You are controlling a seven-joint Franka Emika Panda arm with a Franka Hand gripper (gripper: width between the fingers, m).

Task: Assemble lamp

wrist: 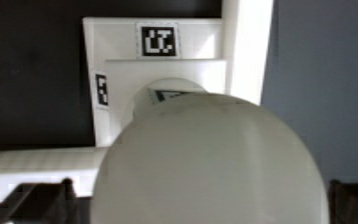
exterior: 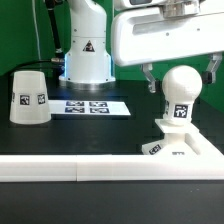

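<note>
The round white bulb (exterior: 182, 92) stands upright on its neck on the flat square base (exterior: 190, 150) at the exterior view's right. My gripper (exterior: 180, 74) is over the bulb, with one finger on each side of its head. The fingers are spread wider than the bulb and do not grip it. In the wrist view the bulb (wrist: 202, 150) fills the middle, between the dark fingertips (wrist: 44, 196). The tagged base (wrist: 144, 72) lies beyond it. The tapered shade (exterior: 30, 97) stands alone at the exterior view's left.
The marker board (exterior: 90, 105) lies flat between the shade and the base, in front of the robot's pedestal (exterior: 88, 55). The long white rail (exterior: 90, 170) runs along the front edge, and the base sits against it.
</note>
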